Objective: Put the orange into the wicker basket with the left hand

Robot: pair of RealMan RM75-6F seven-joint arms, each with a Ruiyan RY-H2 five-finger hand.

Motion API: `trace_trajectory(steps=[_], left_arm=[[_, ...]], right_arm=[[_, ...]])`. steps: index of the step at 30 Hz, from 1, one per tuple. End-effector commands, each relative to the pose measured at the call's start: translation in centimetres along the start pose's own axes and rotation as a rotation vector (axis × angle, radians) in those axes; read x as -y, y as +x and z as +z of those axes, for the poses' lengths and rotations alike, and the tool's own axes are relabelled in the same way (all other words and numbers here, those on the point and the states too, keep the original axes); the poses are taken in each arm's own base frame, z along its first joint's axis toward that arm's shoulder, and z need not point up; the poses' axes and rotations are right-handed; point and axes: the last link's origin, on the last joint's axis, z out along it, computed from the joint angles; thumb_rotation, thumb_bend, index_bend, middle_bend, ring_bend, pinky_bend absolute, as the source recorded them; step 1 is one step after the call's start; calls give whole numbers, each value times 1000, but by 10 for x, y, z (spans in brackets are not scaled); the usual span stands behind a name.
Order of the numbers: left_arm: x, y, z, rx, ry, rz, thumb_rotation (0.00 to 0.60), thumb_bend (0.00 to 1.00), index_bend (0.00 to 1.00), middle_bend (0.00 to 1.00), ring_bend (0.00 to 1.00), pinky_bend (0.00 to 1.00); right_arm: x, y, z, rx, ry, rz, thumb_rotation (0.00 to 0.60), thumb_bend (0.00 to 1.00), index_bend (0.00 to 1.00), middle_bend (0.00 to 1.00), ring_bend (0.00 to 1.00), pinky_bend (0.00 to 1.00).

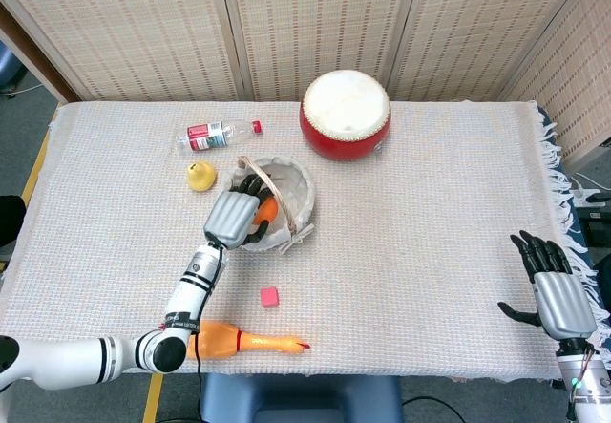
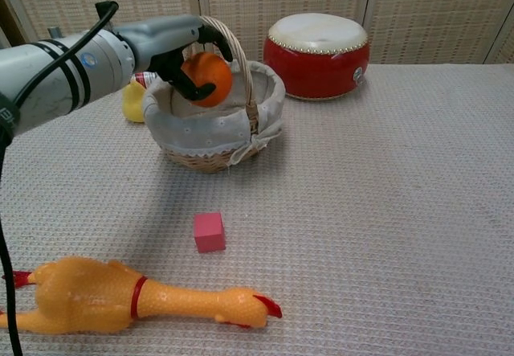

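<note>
My left hand (image 1: 234, 217) (image 2: 178, 44) grips the orange (image 1: 267, 210) (image 2: 207, 79) and holds it over the opening of the wicker basket (image 1: 295, 185) (image 2: 210, 149), just inside the near-left rim. The basket has a pale cloth lining and an arched handle (image 2: 238, 59); the hand is beside the handle. The orange is still above the lining, not resting in it. My right hand (image 1: 557, 294) is at the table's right edge with its fingers spread and nothing in it; the chest view does not show it.
A red drum (image 1: 346, 115) (image 2: 318, 55) stands behind the basket. A yellow pear (image 1: 200, 176) and a small bottle (image 1: 214, 136) lie to the basket's left. A pink cube (image 1: 269, 296) (image 2: 209, 231) and a rubber chicken (image 1: 243, 339) (image 2: 120, 295) lie near the front edge.
</note>
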Motion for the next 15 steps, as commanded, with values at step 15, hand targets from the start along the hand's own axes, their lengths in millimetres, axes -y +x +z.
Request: trace_trajectory(steps=[15], left_arm=[[51,38,-57,-76,88,-38,600,404,0,0,0,140]], right_arm=[[-1,1,-1,-10,3,-16,600,28,0,0,0,0]])
